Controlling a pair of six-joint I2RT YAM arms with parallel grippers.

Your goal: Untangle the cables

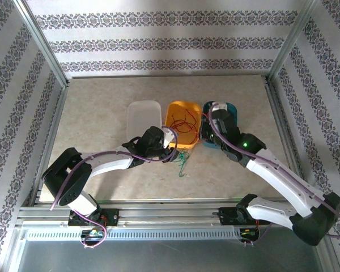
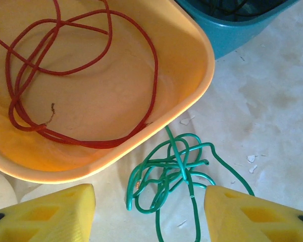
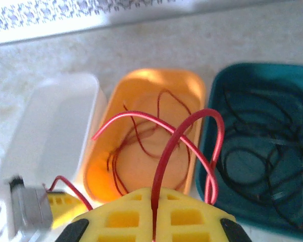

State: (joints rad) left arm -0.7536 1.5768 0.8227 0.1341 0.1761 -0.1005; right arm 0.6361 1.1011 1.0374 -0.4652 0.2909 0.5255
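Orange tray (image 2: 202,75) holds coiled red cable (image 2: 151,75). Teal tray (image 3: 293,75) holds dark cable (image 3: 262,146). Left gripper (image 2: 150,204) hangs spread above the knotted green cable (image 2: 174,169) beside the orange rim and should drop onto one outer loop. Right gripper (image 3: 154,214) pinches a red strand, best lifted slowly.

Three trays sit in a row mid-table: white tray (image 1: 143,116) on the left, orange tray (image 1: 184,102) in the middle, teal tray (image 3: 257,67) on the right, pretty much touching. The table (image 1: 102,107) is beige and marbled, with a few white flecks (image 2: 251,158). There's patterned wallpaper (image 1: 158,42) all round and a metal frame (image 1: 42,37).
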